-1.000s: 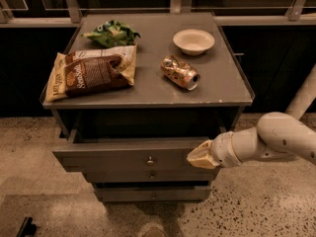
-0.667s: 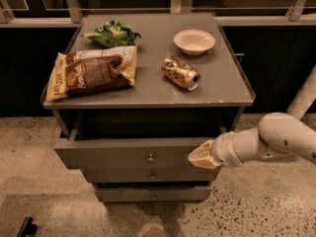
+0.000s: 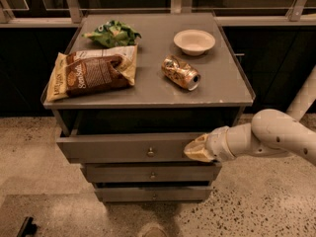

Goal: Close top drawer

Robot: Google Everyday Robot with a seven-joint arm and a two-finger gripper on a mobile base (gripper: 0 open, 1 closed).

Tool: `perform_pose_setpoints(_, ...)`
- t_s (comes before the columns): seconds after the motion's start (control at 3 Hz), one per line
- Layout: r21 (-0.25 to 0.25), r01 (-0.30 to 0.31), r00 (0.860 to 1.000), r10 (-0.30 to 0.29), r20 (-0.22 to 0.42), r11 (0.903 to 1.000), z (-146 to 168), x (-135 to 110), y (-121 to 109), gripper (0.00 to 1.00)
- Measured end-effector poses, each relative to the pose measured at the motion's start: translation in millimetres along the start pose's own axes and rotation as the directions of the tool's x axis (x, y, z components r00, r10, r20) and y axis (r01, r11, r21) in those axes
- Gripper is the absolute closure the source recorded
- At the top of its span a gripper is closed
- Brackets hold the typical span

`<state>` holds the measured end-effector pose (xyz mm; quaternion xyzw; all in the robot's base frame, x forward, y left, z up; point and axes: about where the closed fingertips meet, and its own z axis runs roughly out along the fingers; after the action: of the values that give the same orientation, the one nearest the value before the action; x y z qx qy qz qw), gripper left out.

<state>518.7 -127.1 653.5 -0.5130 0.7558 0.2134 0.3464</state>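
Observation:
The top drawer [image 3: 118, 148] is a wide grey drawer with a small round metal knob [image 3: 150, 152] at the centre of its front. It stands pulled out a short way from the grey cabinet [image 3: 148, 90], with a dark gap behind its front panel. My gripper [image 3: 195, 150] is at the right part of the drawer front, right of the knob, and appears to touch the panel. The white arm [image 3: 276, 137] reaches in from the right.
On the cabinet top lie a brown snack bag [image 3: 91, 73], a green chip bag [image 3: 112, 33], a white bowl [image 3: 194, 41] and a crushed can [image 3: 181, 72]. Two slimmer drawers [image 3: 150, 174] sit below. A speckled floor surrounds the cabinet.
The drawer front and the gripper have moved slightly towards the cabinet; the gap behind the front panel looks a little narrower.

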Motion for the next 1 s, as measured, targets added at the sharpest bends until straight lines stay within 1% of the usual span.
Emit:
perform_pose_setpoints(0.33, 0.05, 0.066, 0.998, -0.067, 0.002, 0.9966, 9.8, -22.9, -20.7, 1.0)
perform_pose_setpoints(0.67, 0.05, 0.067, 0.998, -0.067, 0.002, 0.9965, 9.7, -22.9, -19.8, 1.0)
perform_pose_setpoints(1.0, 0.081, 0.117, 0.993, -0.117, 0.002, 0.9899, 17.4, -41.8, -33.0, 1.0)
